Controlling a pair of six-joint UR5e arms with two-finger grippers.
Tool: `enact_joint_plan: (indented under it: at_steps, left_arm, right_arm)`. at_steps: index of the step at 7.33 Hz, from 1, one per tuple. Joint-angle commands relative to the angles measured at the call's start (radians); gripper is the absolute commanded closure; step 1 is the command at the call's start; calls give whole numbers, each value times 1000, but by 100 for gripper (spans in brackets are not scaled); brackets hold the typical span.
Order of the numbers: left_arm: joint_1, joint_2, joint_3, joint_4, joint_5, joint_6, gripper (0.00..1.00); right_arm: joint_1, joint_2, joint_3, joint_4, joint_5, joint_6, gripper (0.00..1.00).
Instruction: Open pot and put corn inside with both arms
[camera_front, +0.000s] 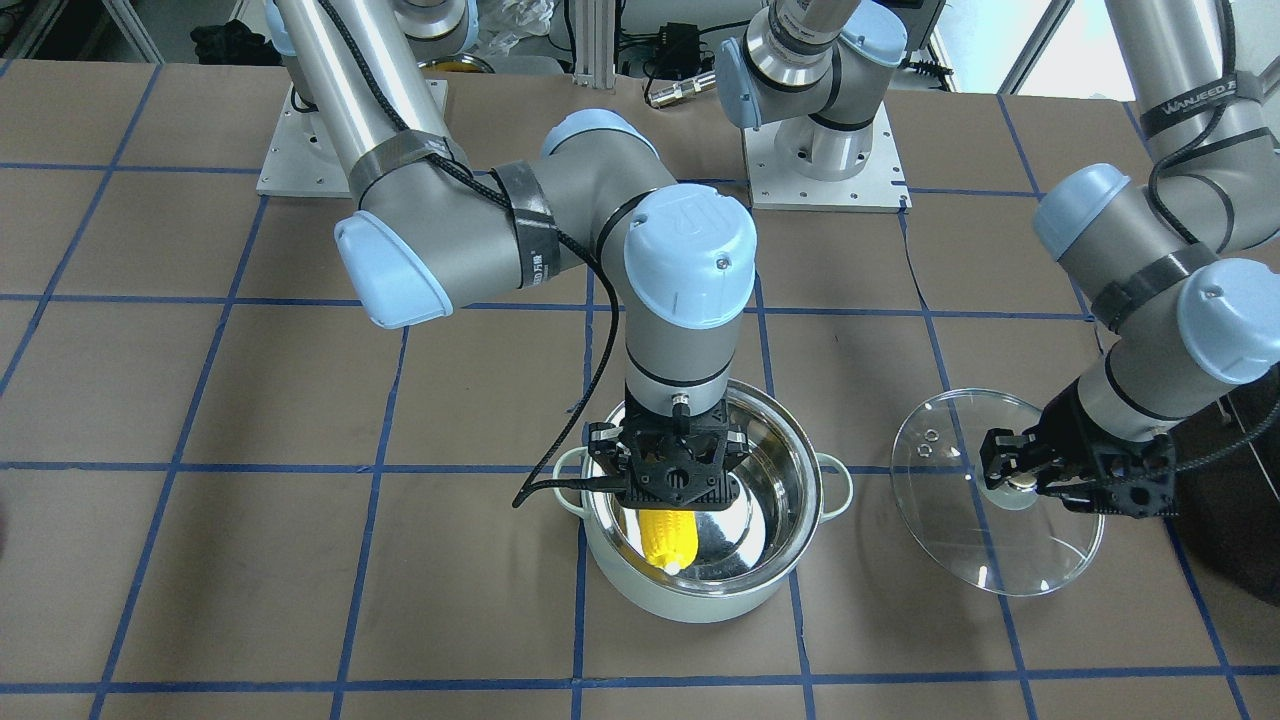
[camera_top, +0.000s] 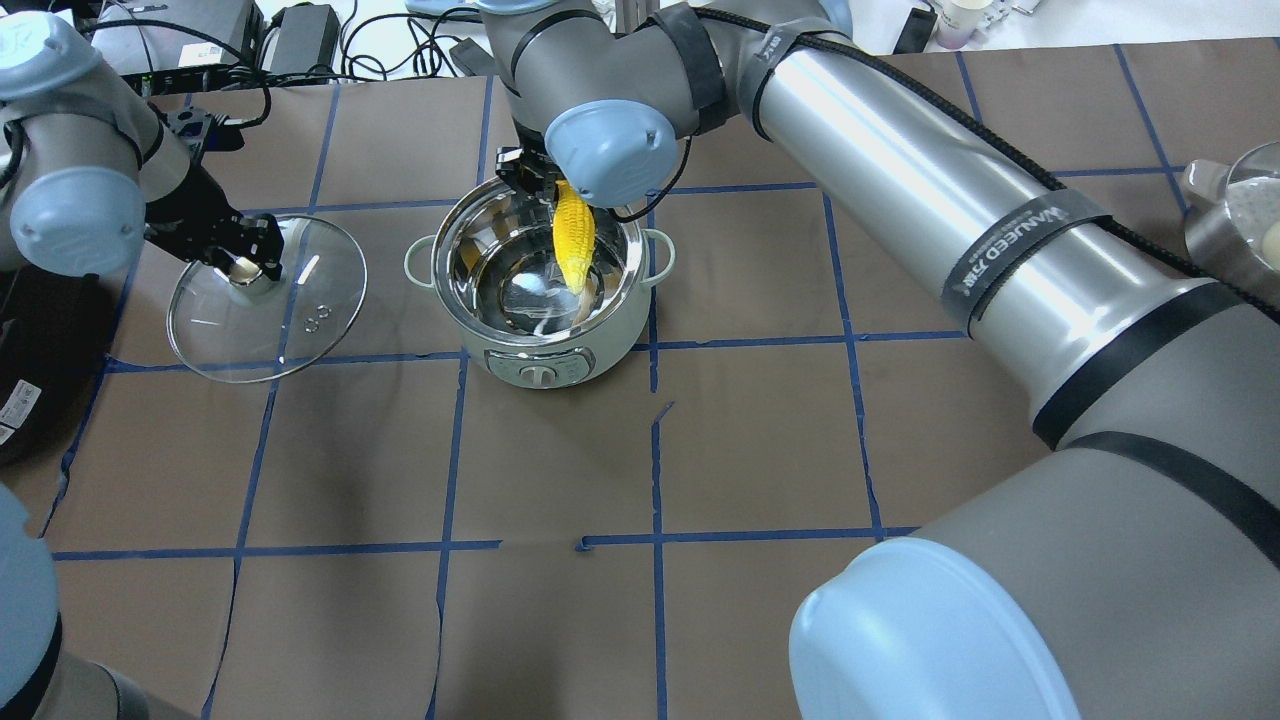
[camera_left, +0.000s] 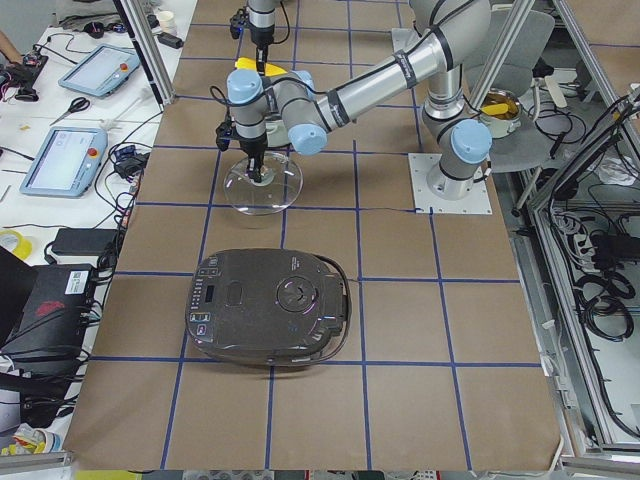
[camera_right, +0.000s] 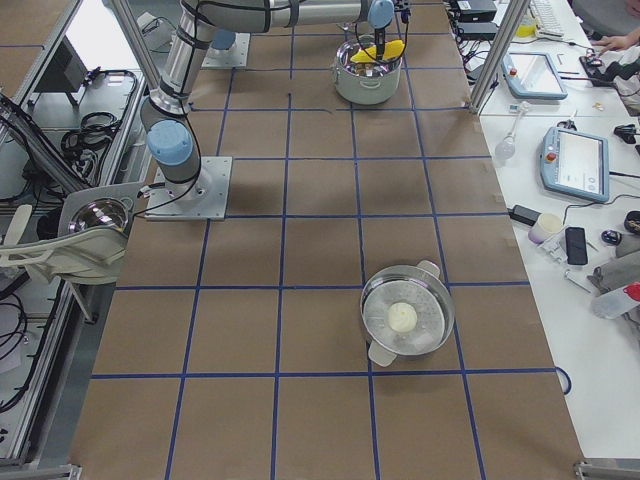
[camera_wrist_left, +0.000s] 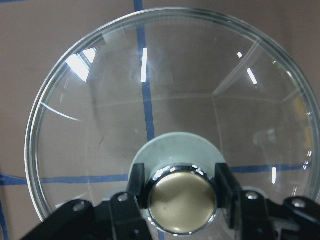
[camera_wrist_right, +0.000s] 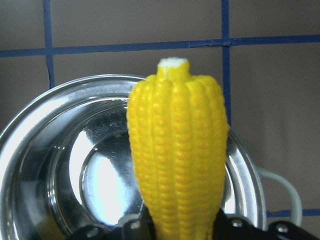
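Note:
The pale mint pot (camera_front: 690, 600) stands open with its steel inside bare; it also shows in the overhead view (camera_top: 540, 362). My right gripper (camera_front: 668, 503) is shut on the yellow corn (camera_front: 667, 535) and holds it level over the pot's opening. The right wrist view shows the corn (camera_wrist_right: 175, 150) above the steel bowl. My left gripper (camera_front: 1015, 482) is shut on the pale knob of the glass lid (camera_front: 960, 545), held tilted low beside the pot, on my left. The left wrist view shows the fingers (camera_wrist_left: 226, 182) clamped on the knob (camera_wrist_left: 181, 196).
A large black appliance (camera_left: 270, 305) lies further out on my left, past the lid. A second steel pot with a white ball (camera_right: 405, 320) stands far out on my right. Blue tape lines cross the brown table cover.

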Motion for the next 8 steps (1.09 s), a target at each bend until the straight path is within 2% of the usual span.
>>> enact_joint_plan:
  at_steps: [1, 2, 3, 4, 5, 6, 8]
  left_arm:
    - [21, -6, -129, 167, -15, -1, 100]
    - [22, -17, -150, 215, -17, -1, 100]
    - [22, -20, -157, 218, -17, -1, 100]
    - [22, -25, -157, 217, -17, -1, 100]
    - [22, -26, -155, 217, -12, 2, 93]
    - [22, -26, -148, 213, -11, 4, 1]
    - [19, -5, -99, 195, -9, 13, 0]
  right_arm:
    - [45, 21, -2, -30, 0, 12, 100]
    - [46, 23, 5, -40, -3, -7, 77]
    - [46, 26, 6, -53, -13, -20, 28]
    - [44, 20, 9, -86, -17, -23, 9]
    - [44, 19, 12, -90, -17, -23, 0]
    - [43, 18, 14, -88, -15, -9, 0]
    - [-18, -45, 44, -53, -30, -23, 0]
